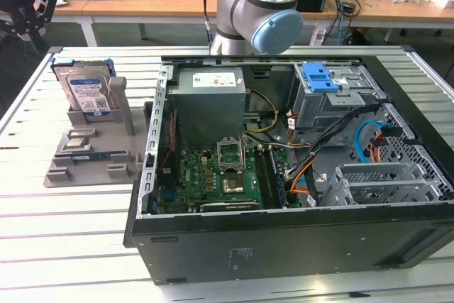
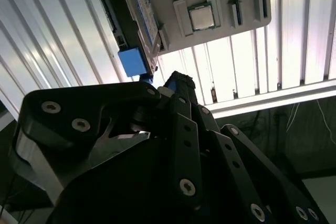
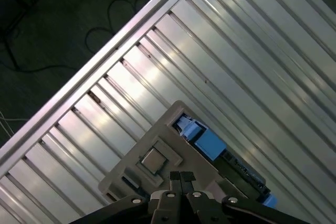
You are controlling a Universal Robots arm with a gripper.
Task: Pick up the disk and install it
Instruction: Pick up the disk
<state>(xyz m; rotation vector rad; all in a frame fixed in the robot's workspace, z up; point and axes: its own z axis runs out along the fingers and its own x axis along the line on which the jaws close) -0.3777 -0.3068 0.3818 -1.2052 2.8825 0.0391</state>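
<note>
The disk stands on edge in a grey holder on the slatted table, at the exterior view's left; it is silver with a white-and-blue label and blue side rails. My gripper hangs above and behind it, apart from it. In the first wrist view the gripper has its fingertips pressed together with nothing between them, over the holder and beside the disk's blue rail. In the second wrist view the gripper points toward the disk.
An open computer case lies on the table at the exterior view's right, with a grey drive cage and blue latch, a power supply and a motherboard. A processor chip sits in the holder. The arm's base rises behind the case.
</note>
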